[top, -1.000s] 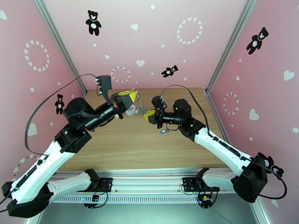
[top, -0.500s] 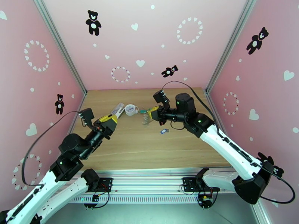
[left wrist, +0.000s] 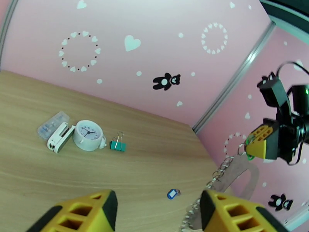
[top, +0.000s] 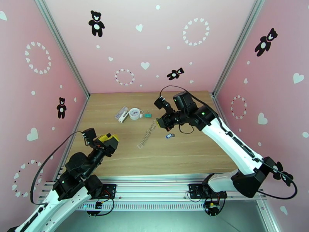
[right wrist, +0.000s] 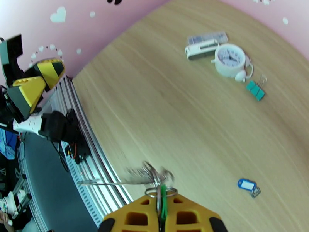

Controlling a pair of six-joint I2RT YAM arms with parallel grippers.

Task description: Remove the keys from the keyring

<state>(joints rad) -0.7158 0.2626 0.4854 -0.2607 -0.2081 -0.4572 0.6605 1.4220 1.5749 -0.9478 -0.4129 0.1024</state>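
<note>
Step in hand: the second key looks to be the one being worked free. The small blue-headed plastic key (top: 168, 135) is already lying loose on the pale wooden tabletop (top: 185, 155), apart from the ring.
Right gripper: the right gripper (right wrist: 159, 221) is pinching the tiny green-headed key (right wrist: 163, 200), its jaws closed tight on it, and holding it above the table.
Keyring: the grey oval strap loop with its silvery chain and small metal rings (top: 146, 135) is dangling from the green-headed key. It is trailing down towards the wood, and I cannot tell whether its tip is touching.
Left gripper: the left gripper (left wrist: 158, 213) is hovering near the front left of the table, its yellow fingers spread well apart and gripping nothing.
Next move: it is probably calling for the left gripper to reach across, catch the strap or chain, and pull against the right gripper's hold.
Materials: the chain is looking fine-linked and slippery, the strap flat and limp, and both are appearing blurred from the right wrist.
Bystanders: a round white clock (top: 134, 113) and a teal binder clip (top: 148, 114) are sitting at the far side.
</note>
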